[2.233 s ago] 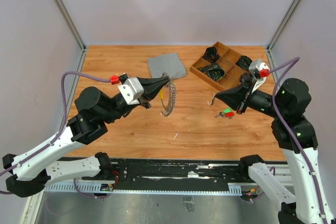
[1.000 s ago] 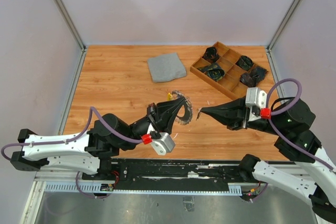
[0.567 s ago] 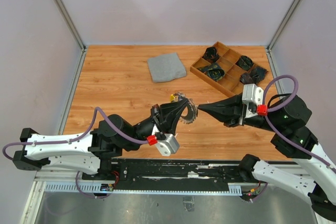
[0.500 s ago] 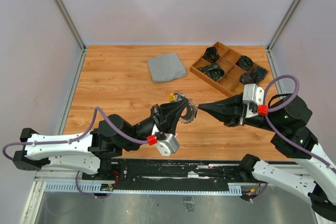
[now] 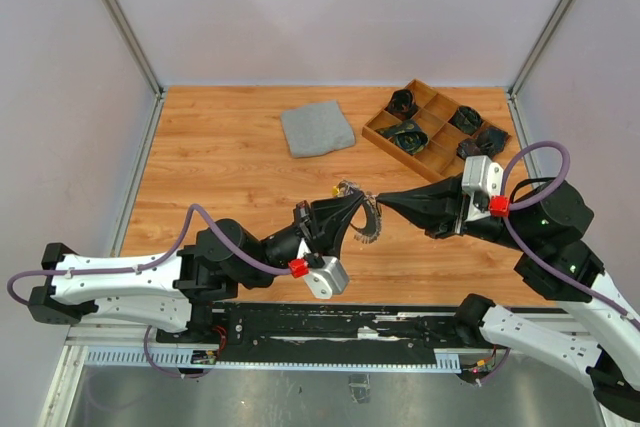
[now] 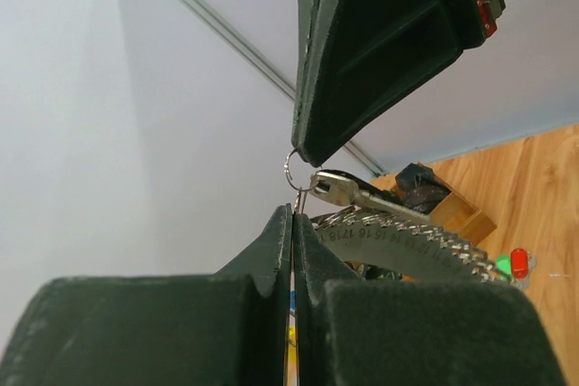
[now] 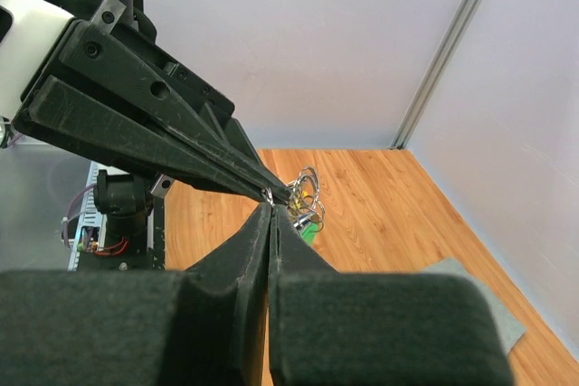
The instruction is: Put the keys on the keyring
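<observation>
The keyring point(image 5: 370, 226), a jagged silvery loop, hangs from my left gripper point(image 5: 361, 200), which is shut on its thin wire above the table's near middle. My right gripper point(image 5: 381, 200) is shut too, and its tip is close to the left tip. In the left wrist view a small split ring point(image 6: 297, 167) sits between the left gripper point(image 6: 294, 214) and the right gripper point(image 6: 304, 153), with a silver key point(image 6: 362, 194) hanging from it over the numbered keyring point(image 6: 407, 247). Green point(image 6: 501, 265) and red point(image 6: 518, 262) heads show behind. The right wrist view shows the right gripper point(image 7: 271, 210), rings point(image 7: 308, 189) and a green head point(image 7: 308, 231).
A folded grey cloth point(image 5: 317, 130) lies at the back middle of the wooden table. A wooden compartment tray point(image 5: 399, 152) with dark items stands at the back right. Pale walls and metal posts close in the table on three sides.
The left arm swung down to the near middle, bringing the keyring with it. The right gripper moved a little left and up, bringing its tip close to the left tip.
</observation>
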`<state>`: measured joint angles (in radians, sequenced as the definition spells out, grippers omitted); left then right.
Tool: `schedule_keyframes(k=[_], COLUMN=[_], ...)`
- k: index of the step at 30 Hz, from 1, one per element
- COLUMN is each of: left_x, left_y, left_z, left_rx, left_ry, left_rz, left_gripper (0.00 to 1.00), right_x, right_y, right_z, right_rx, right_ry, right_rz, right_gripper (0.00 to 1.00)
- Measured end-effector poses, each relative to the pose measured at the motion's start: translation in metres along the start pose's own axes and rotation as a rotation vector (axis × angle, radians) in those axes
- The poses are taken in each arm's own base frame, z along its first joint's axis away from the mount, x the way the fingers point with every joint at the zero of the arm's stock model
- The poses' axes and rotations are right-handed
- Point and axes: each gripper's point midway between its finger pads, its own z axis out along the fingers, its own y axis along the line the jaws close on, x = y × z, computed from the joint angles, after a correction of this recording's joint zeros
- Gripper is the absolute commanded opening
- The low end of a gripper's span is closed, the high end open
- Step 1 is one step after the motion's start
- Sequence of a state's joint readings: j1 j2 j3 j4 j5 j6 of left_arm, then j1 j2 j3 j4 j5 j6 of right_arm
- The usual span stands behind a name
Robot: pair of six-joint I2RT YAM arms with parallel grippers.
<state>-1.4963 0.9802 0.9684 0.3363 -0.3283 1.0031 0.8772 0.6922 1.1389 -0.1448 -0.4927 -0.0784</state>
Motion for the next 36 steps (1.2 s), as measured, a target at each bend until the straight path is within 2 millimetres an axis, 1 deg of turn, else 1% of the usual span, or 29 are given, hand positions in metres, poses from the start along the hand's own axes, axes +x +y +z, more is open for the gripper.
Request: schedule_keyframes(k=[13, 26, 36], left_x=[0.000, -0.002, 0.004], left_y=[-0.001, 0.007, -0.003], left_z=[0.001, 0.003, 0.009], left_rx=[-0.003, -0.069, -0.066], left_ry=[0.002, -0.004, 0.020], left_rz=[-0.023, -0.140, -0.179], left_gripper=[0.01, 0.00, 0.00], right_x=[-0.002, -0.006, -0.010], right_y=[-0.006, -0.008, -0.007], right_z=[0.000, -0.003, -0.002], right_rx=[0.033, 0.058, 0.053], right_ry=[-0.007, -0.023, -0.039], right_rz=[-0.002, 0.017, 0.027], right_gripper=[0.01, 0.01, 0.01])
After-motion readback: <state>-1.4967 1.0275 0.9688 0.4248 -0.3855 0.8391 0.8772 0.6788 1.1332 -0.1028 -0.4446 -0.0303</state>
